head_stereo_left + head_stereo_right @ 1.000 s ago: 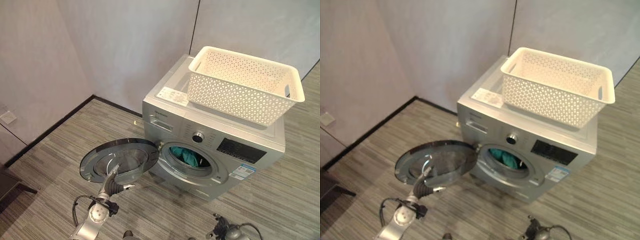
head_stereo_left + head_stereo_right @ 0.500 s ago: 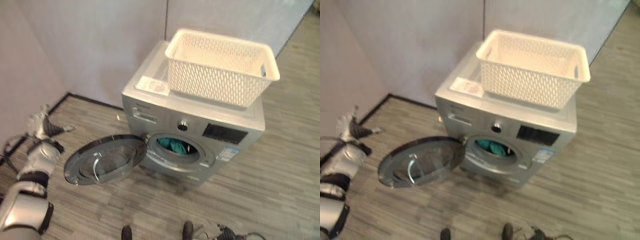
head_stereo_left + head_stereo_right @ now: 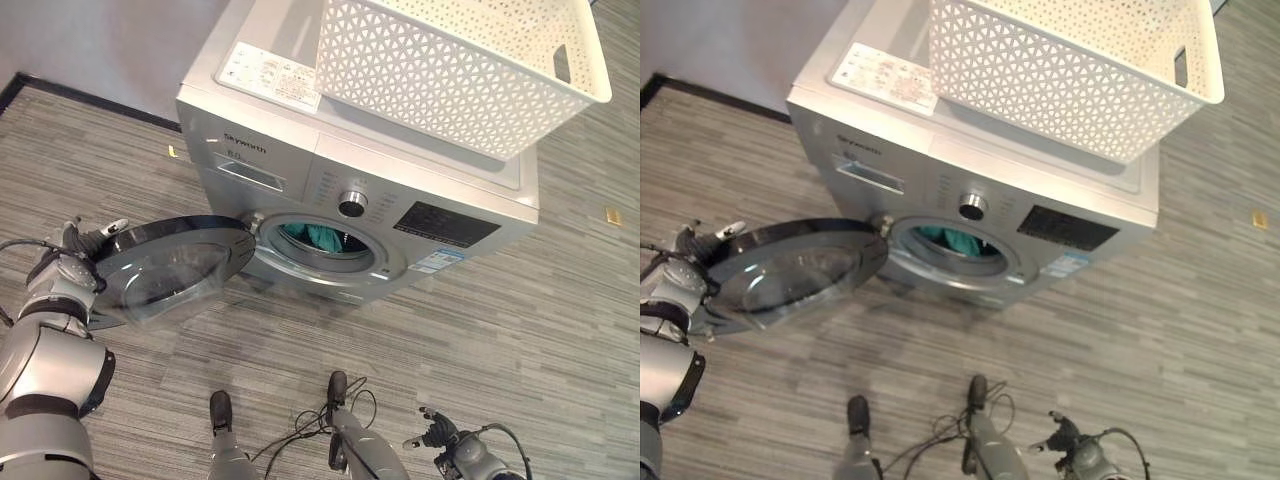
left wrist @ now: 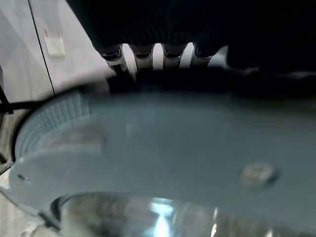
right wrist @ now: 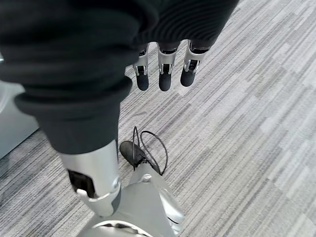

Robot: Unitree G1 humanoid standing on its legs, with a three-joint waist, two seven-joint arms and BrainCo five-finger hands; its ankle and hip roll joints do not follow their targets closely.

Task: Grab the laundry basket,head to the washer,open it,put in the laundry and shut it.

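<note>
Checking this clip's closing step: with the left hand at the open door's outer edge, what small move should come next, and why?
Probably swing the door toward the drum opening with the left hand. The door stands wide open, teal laundry already lies inside the washer, and the basket sits on top, so shutting looks like what is left.

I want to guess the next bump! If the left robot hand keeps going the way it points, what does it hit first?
Most likely the washer door. The left robot hand sits at the door's outer rim, fingers pointing toward it; whether they already touch is unclear.
</note>
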